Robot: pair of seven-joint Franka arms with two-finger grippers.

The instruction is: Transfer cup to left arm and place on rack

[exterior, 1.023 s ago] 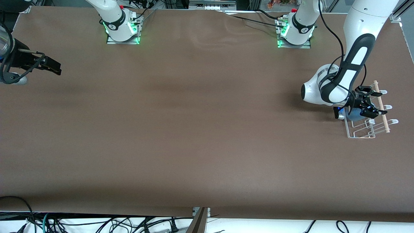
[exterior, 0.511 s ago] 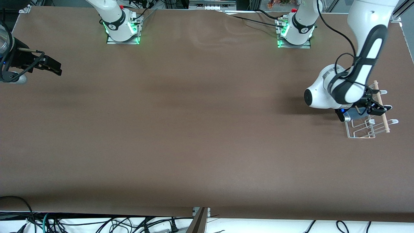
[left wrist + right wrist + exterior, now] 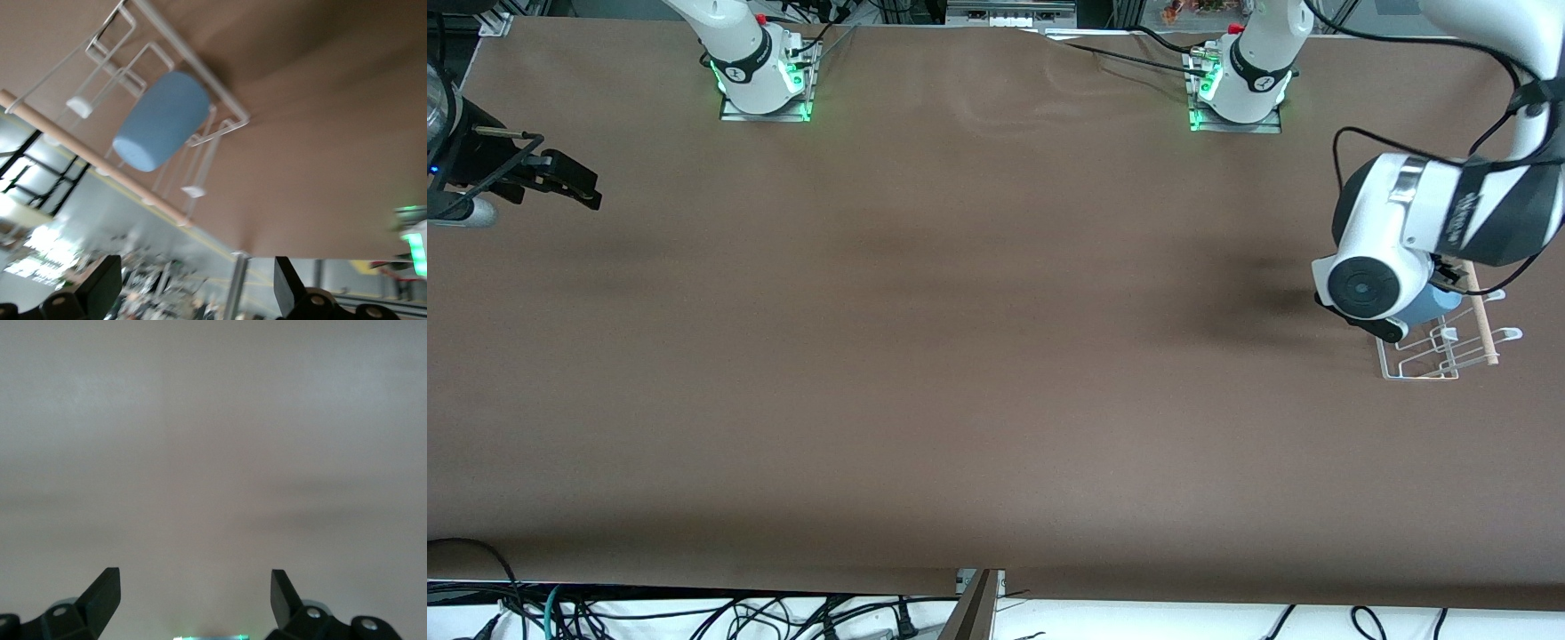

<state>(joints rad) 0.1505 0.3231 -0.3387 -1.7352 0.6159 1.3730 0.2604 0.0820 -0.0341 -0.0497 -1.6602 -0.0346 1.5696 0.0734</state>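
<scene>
Cup (image 3: pixel 162 121) is lying on its side in the rack (image 3: pixel 200 63), resting across the white wire loops with its closed end toward the wooden dowel (image 3: pixel 93 163). Rack sits near the desk (image 3: pixel 960 356) edge at the left arm's end.

Left tool (image 3: pixel 193 293): fingers spread wide, nothing between them, hanging over the rack and clear of the cup. In the front view the left arm's wrist housing covers most of it.

Right tool (image 3: pixel 560 180): wide open, empty, over the desk's edge at the right arm's end, waiting. Its wrist view shows only bare desk.

Judgement: placement looks done.

Handling: cup looks like thin plain plastic, so light, fairly stiff, not fragile, matte so probably not very slippery. It's round and on its side, so a nudge could roll it off the wires. If a regrasp is needed, pinch across the body mid-length, fingers either side of the curve, not the rim.
</scene>
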